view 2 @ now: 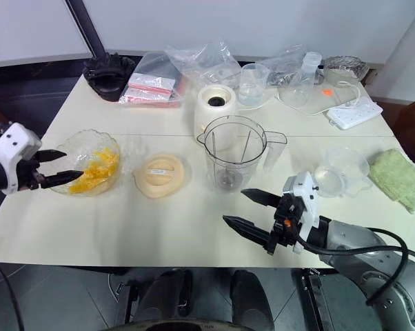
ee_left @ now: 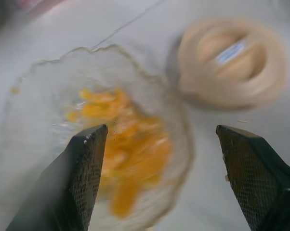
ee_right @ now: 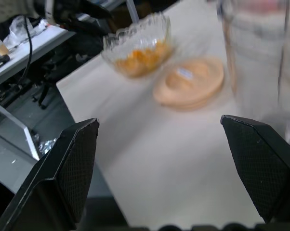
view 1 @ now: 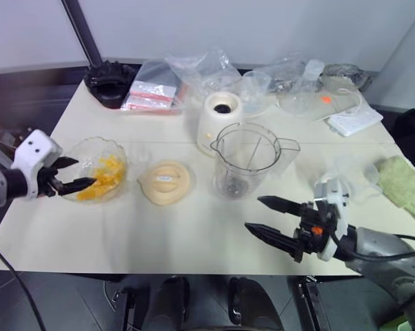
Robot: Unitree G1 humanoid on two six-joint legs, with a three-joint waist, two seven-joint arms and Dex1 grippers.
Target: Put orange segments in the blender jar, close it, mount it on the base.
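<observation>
The blender jar (view 1: pixel 245 160) stands upright mid-table, the base (view 1: pixel 218 118) just behind it. The orange segments (view 1: pixel 104 178) lie in the glass bowl (view 1: pixel 90 153) well left of the jar. The left gripper (view 1: pixel 73 174) hovers at the bowl's left rim, fingers apart. The right gripper (view 1: pixel 266 217), fingers wide, hangs over bare table (view 1: pixel 187 234) in front of the jar.

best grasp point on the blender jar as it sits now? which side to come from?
Probably the side handle of the blender jar. The jar stands upright and empty, its handle facing the robot's right, towards the open right gripper. Come in level from that side and pinch the handle; the round body looks too wide and slick for the fingers. The lid lies clear on the other side.
</observation>
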